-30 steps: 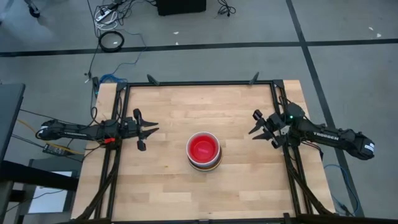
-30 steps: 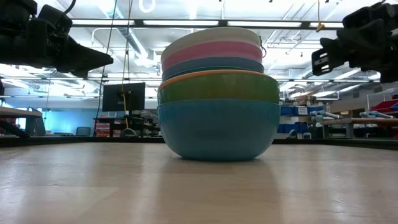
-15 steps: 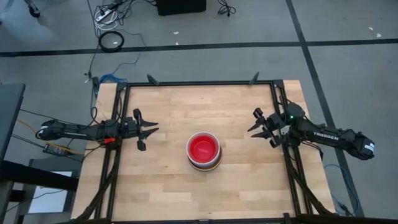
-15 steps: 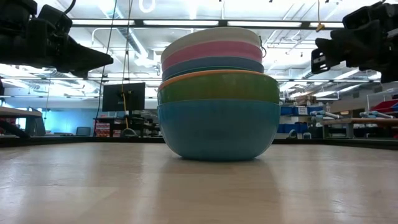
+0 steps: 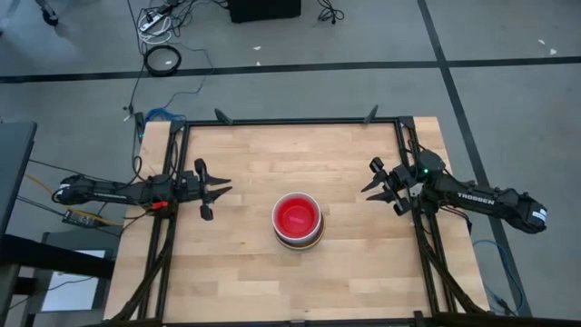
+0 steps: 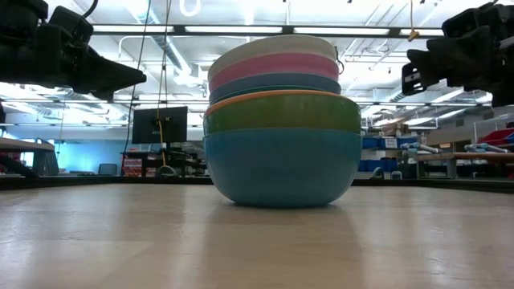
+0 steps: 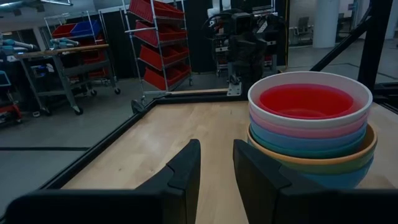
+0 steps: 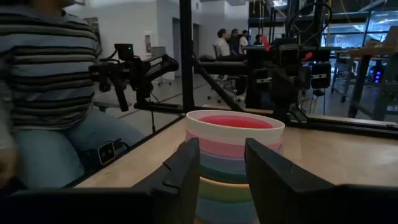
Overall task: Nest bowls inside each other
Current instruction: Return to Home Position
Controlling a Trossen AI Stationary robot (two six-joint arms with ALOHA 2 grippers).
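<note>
The bowls (image 5: 298, 220) stand nested in one stack at the middle of the table. From the side, a teal bowl (image 6: 281, 170) rests on the wood with green, orange, blue, pink and white rims above it. A red bowl (image 7: 306, 101) sits innermost. My left gripper (image 5: 220, 190) hovers open at the table's left edge, pointing level at the stack, well short of it. My right gripper (image 5: 372, 186) hovers open at the right edge, also level and apart from the stack. The gap between the fingers is bare in the views from my left wrist (image 7: 216, 168) and my right wrist (image 8: 222, 167).
Bare wood surrounds the stack on all sides. A black frame rail (image 5: 290, 121) runs around the table top. A person in a striped top (image 8: 37, 74) sits beyond the table's front side. Shelving and carts stand in the room behind.
</note>
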